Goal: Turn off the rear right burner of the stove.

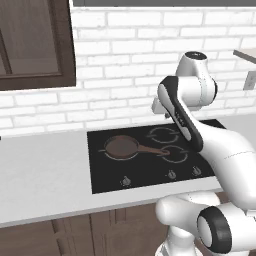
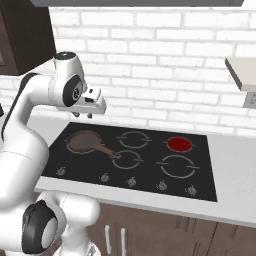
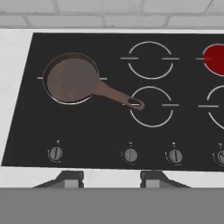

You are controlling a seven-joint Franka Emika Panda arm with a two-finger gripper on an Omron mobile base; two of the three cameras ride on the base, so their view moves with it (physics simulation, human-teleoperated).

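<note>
The stove [image 2: 90, 162] is a black glass cooktop with white rings, set into the pale counter. Its rear right burner [image 2: 179, 144] glows bright red, and it also shows cut off by the right edge of the hand view as the red burner [image 3: 215, 59]. Grey knobs [image 3: 130, 155] run along the stove's front edge. My gripper [image 2: 83, 115] hovers above the stove's front left part, well left of the red burner and high over the knobs. The gripper [image 3: 111, 179] is open, with nothing between its tips. In the left base view my arm covers the stove's [image 1: 107, 175] right side.
A brown pan [image 2: 84, 141] sits on the left ring, its handle pointing toward the front middle ring [image 3: 151, 106]. A white brick wall stands behind. A dark cabinet [image 1: 35, 45] hangs at upper left and a pale shelf [image 2: 242, 72] juts out at right.
</note>
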